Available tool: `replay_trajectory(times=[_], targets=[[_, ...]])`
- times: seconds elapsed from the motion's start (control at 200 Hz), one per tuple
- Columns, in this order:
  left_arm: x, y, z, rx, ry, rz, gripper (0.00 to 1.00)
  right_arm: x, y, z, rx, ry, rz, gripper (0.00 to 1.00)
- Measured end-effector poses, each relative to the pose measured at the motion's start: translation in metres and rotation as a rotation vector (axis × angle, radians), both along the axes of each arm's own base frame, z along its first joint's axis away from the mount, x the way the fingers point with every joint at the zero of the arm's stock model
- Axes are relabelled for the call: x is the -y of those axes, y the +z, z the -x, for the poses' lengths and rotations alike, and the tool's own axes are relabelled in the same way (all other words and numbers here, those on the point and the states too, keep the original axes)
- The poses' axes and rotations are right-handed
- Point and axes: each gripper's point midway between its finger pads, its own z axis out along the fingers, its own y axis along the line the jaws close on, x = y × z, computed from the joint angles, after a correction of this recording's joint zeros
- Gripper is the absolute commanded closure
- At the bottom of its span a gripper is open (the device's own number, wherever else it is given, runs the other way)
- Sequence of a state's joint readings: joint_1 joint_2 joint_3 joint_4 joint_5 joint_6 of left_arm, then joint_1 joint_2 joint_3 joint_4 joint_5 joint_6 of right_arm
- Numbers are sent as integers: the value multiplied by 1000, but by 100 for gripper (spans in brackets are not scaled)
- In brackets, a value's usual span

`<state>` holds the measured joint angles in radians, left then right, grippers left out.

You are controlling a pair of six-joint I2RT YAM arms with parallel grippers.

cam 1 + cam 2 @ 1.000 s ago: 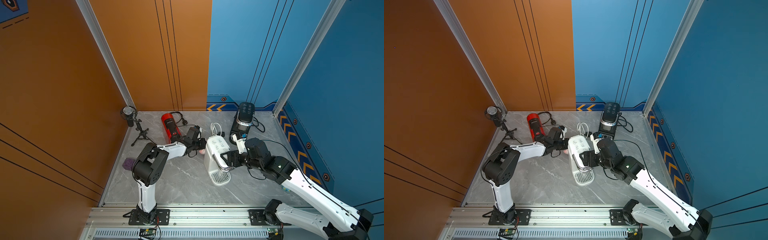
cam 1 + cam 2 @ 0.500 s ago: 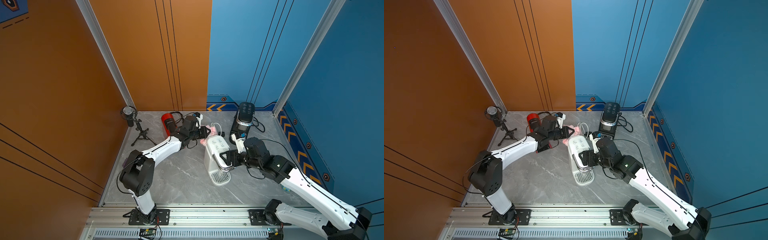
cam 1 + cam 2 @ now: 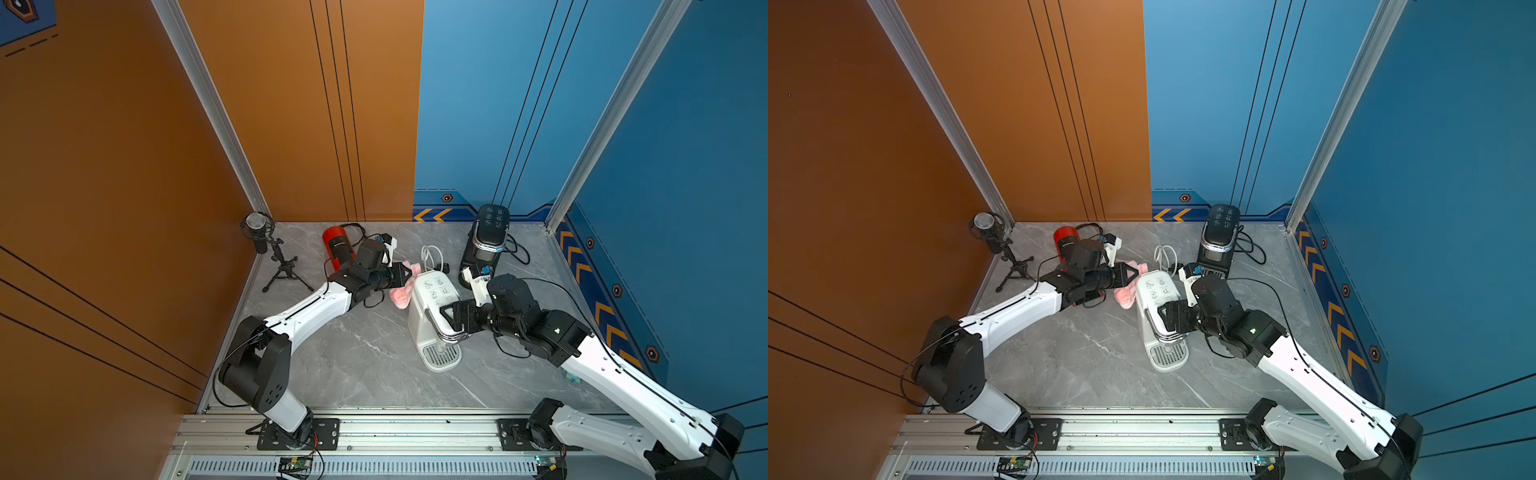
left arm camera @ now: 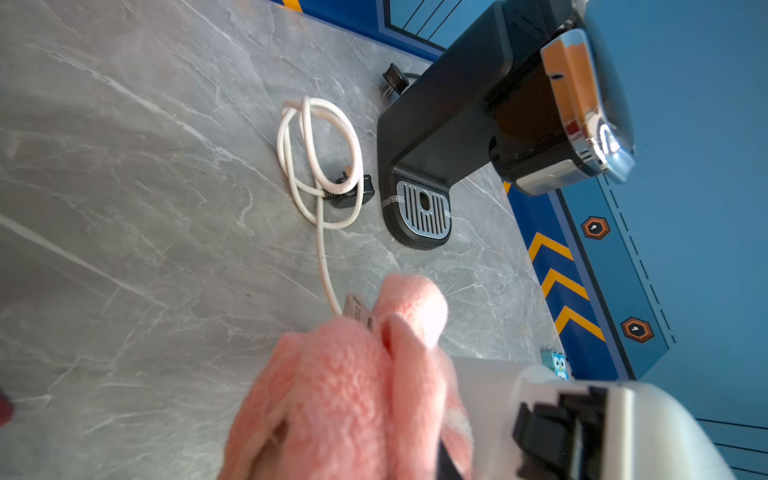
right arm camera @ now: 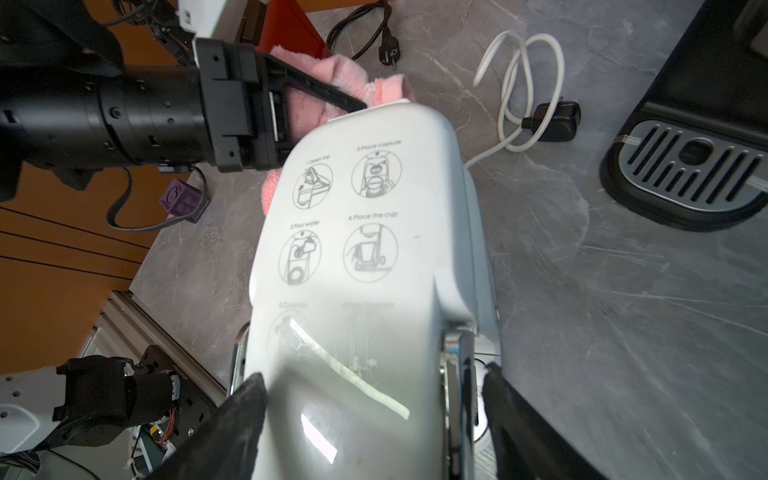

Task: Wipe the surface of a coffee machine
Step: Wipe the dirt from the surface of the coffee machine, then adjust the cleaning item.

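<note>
In both top views the white coffee machine (image 3: 432, 307) stands near the middle of the grey marble surface (image 3: 353, 361), its drip tray toward the rail (image 3: 374, 424) along the near edge. The left claw (image 3: 405, 274) reaches in from the left and pinches a pink cloth (image 3: 399, 297), which hangs against the machine's rear left edge. The right claw (image 3: 451, 322) is spread wide astride the machine's front end, a finger at each flank, apparently clasping it. Behind the machine, a coiled white cord (image 3: 430, 253) lies between it and a black coffee machine (image 3: 486, 245) that stands close to the back wall (image 3: 478, 124). A red cylinder (image 3: 334, 245) and a microphone (image 3: 257, 226) on a tripod fill the back left corner. The widest bare stretch lies in front of the left arm (image 3: 307, 307), between it and the rail. In the left wrist view the cloth (image 4: 353, 386) fills the foreground, bunched against the white machine's rounded edge (image 4: 490, 386), with the cord (image 4: 320, 162) and the black machine (image 4: 457, 124) beyond open marble. In the right wrist view the black fingers (image 5: 245, 415) flank the machine's printed top (image 5: 365, 232), the left claw (image 5: 316, 120) holds the cloth (image 5: 382, 87) at the top's far edge, and a purple cube (image 5: 183, 201) sits near the surface's left edge.
</note>
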<state>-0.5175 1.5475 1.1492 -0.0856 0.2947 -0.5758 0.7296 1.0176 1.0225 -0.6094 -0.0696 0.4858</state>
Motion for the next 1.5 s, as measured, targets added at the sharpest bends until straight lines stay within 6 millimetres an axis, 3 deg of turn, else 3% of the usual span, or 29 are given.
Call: replay_trajectory(times=[0.145,0.3,0.43,0.535,0.776,0.886,1.001,1.076,1.176,1.226,1.281,1.371,1.406,1.451,1.501], targets=[[-6,61,9,103,-26,70,100,8,7,6,-11,5,43,18],[-7,109,23,183,-74,144,100,9,42,6,36,24,19,18],[-6,129,37,200,-122,194,100,0,81,10,87,80,-56,13],[-2,148,47,203,-149,266,100,-17,98,13,92,150,-124,11],[19,181,79,219,-216,371,100,-53,92,-1,51,236,-185,7],[34,184,94,217,-256,391,100,-60,96,-6,62,241,-211,7],[45,175,105,202,-278,390,100,-67,104,-7,79,252,-245,9],[49,167,107,189,-274,390,100,-70,105,-4,78,260,-253,16],[50,164,105,189,-253,392,100,-74,104,-2,67,267,-258,34],[51,163,104,189,-243,393,100,-76,102,-1,53,267,-262,49],[52,162,105,188,-241,392,100,-80,102,1,53,274,-263,72],[53,163,105,193,-237,394,100,-80,99,0,43,253,-259,93],[53,164,104,199,-231,395,94,-79,100,-1,42,243,-262,100],[54,164,103,205,-225,395,82,-77,100,-3,48,230,-259,100],[55,164,103,212,-221,398,60,-76,100,-3,48,219,-260,100]])
